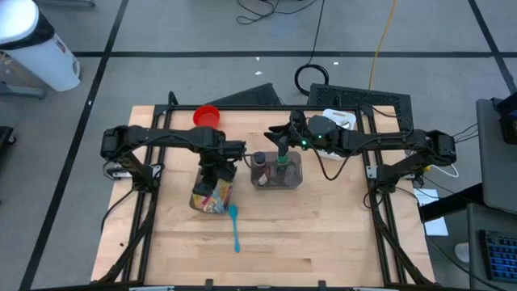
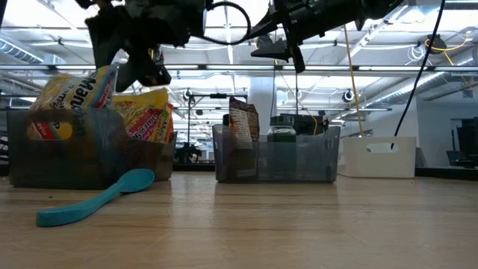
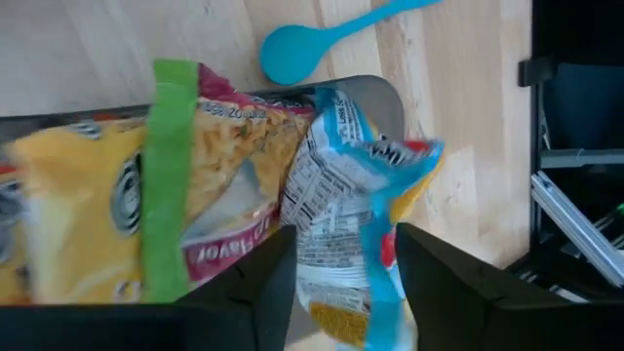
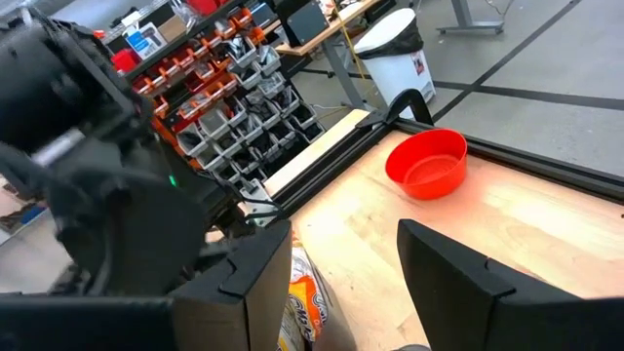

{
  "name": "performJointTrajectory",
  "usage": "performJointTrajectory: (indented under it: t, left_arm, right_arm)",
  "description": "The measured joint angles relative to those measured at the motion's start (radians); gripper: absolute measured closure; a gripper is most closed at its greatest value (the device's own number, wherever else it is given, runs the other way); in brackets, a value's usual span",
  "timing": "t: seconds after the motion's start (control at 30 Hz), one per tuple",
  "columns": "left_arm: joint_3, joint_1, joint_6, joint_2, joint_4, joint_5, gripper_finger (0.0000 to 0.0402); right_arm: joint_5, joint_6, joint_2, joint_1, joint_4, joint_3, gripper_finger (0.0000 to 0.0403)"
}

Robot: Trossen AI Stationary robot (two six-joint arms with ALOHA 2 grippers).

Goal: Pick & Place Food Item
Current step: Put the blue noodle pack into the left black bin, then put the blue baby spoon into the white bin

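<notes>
while the left gripper [image 1: 216, 171] is hovering with its fingers parted over the snack packets [image 1: 212, 196] sitting in the dark bin [image 2: 63, 153], gripping nothing, the right gripper [image 1: 281, 145] is hanging open above the clear bin [image 1: 276, 172].

spoon [image 1: 234, 227]: turquoise blue
bowl [image 1: 207, 116]: red
snack packets [image 2: 97, 104]: yellow, with red and green bands and a blue-and-white one among them
left bin [image 2: 75, 161]: dark see-through grey
right bin [image 2: 276, 161]: clear smoky grey
table [image 1: 323, 234]: pale wood grain
arms: black
</notes>
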Motion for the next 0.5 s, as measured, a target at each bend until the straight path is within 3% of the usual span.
performJointTrajectory:
  t: [0.27,0.5]
  left_arm:
    - [0.215,0.023,0.006,-0.004,-0.082,0.015,0.0193]
    - [0.286,0.021,-0.07,-0.123,0.179,0.241,0.0192]
  right_arm:
    - [0.0,-0.001,0.0,0.0,-0.01,0.0,0.0222]
    - [-0.001,0.03,0.0,0.025,-0.06,-0.014,0.0222]
